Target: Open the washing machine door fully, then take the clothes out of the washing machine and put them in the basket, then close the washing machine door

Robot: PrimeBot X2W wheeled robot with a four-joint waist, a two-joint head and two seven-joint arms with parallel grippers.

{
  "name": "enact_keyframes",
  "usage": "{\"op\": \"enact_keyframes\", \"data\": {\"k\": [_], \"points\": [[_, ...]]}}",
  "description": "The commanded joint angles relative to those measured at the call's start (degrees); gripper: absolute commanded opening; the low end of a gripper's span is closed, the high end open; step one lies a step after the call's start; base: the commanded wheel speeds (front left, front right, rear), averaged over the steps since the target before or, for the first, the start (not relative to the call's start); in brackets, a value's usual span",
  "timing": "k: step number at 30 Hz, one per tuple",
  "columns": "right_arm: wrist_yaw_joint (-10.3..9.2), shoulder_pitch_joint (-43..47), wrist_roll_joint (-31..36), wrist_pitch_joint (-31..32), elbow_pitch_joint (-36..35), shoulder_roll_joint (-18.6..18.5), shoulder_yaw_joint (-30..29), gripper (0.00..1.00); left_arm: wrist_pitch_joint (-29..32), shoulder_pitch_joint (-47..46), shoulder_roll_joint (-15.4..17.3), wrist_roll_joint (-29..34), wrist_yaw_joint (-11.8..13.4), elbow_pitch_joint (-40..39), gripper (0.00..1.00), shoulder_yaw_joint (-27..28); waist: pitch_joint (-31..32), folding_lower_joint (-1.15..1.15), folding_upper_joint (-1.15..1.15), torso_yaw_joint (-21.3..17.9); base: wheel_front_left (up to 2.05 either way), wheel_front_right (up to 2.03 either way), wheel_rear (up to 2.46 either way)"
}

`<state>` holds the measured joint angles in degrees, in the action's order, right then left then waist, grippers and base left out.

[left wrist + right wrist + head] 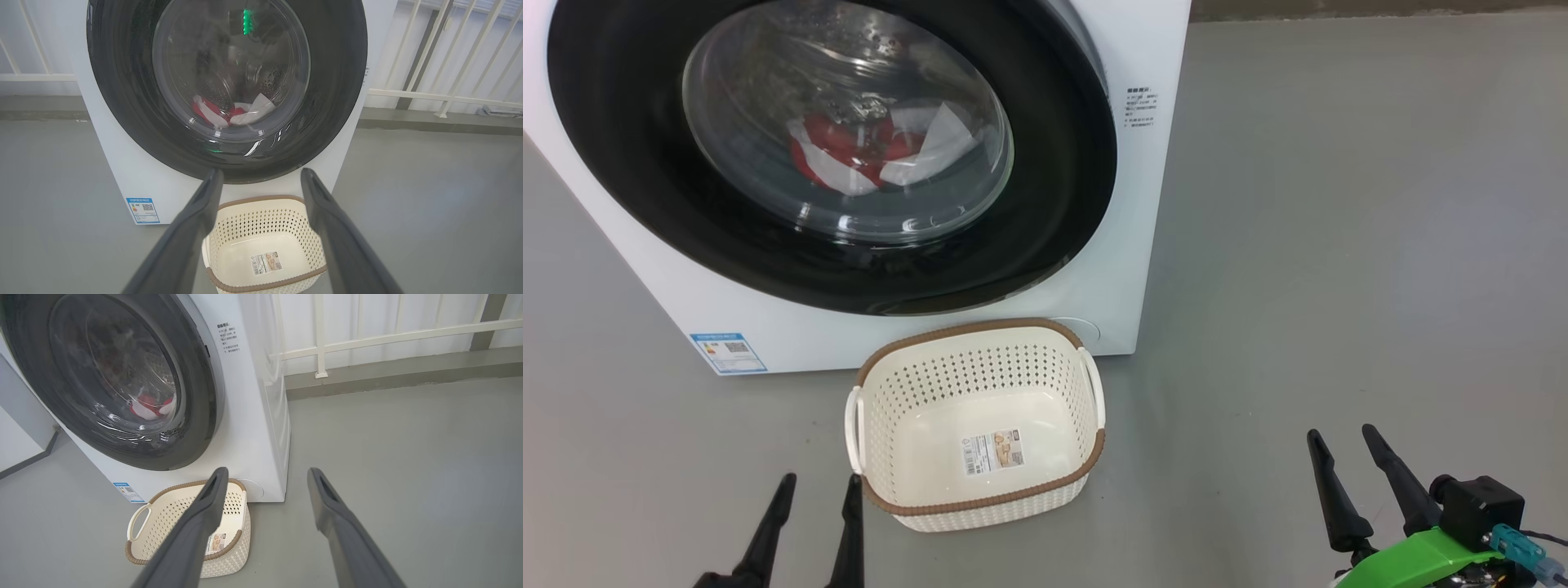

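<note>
cream perforated plastic basket (980, 367): just right of left end effector (821, 478), well left of right end effector (1339, 430) | both wide, empty

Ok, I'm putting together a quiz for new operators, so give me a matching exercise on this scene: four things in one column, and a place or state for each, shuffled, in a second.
Column one:
1. washing machine door
2. clothes
3. basket
4. right tool

Column two:
A. empty, on the floor in front of the washing machine
B. open, holding nothing
C. shut
D. inside, behind the round window

Pairs: 1-C, 2-D, 3-A, 4-B
</note>
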<state>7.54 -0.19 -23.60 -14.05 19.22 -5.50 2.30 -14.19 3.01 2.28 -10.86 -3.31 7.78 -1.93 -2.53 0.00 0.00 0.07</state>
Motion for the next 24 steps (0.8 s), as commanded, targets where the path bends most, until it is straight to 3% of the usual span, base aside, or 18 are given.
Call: {"op": "enact_keyframes", "data": {"k": [1,24], "points": [[-0.05,-0.6,1.5,-1.0,-1.5,-0.9,1.0,1.00,-0.8,-0.1,0.6,1.6,0.5,-1.4,1.00,1.5,0.0,0.00,0.00,0.0,0.00,0.00,0.00],[-0.05,0.6,1.8,-1.0,-2.2,0.2,-0.9,1.00,-0.8,-0.8,0.6,-1.0,-0.6,2.2,1.00,2.0,0.0,0.00,0.00,-0.3,0.00,0.00,0.00]]}}
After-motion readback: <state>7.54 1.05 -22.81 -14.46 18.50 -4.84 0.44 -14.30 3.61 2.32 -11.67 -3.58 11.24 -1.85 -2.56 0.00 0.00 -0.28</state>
